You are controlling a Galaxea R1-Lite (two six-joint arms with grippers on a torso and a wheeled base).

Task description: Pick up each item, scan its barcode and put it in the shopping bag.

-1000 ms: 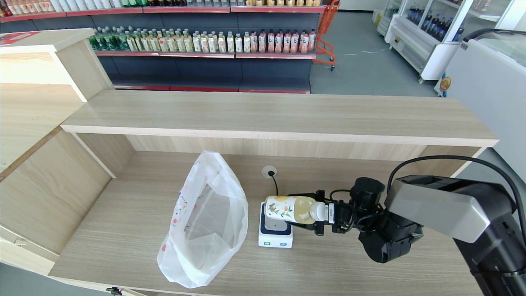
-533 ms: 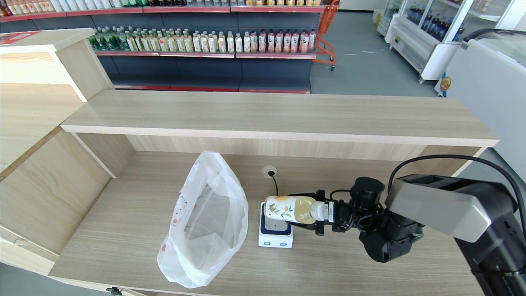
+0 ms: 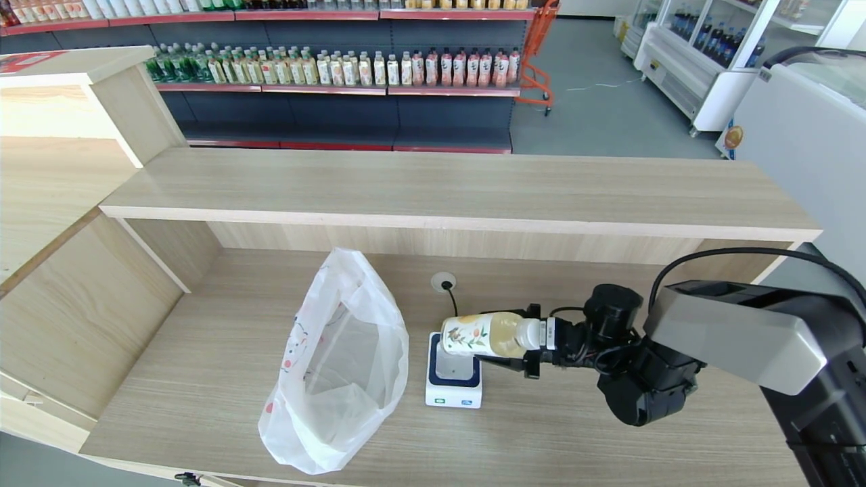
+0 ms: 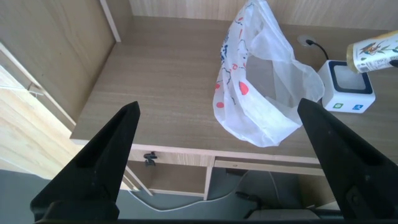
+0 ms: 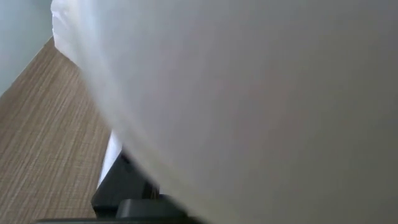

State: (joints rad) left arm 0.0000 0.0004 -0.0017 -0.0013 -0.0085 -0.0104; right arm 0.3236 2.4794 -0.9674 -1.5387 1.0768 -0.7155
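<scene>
Above the white scanner [image 3: 454,380] on the counter [image 3: 575,439], the right gripper [image 3: 531,339] clamps a drink bottle [image 3: 482,335] near its cap, held sideways, base pointing left toward the shopping bag [image 3: 338,365] standing just beside the scanner; the left gripper [image 4: 217,115] hangs on the bag's near side, jaws spread wide

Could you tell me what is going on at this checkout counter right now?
The right tool is shut on a drink bottle at its cap end and holds it on its side over the small white scanner on the counter, at the scanning step. The white shopping bag stands open beside the scanner on the robot's left, with nothing visible inside. The left tool is open, above the counter's near edge.
</scene>
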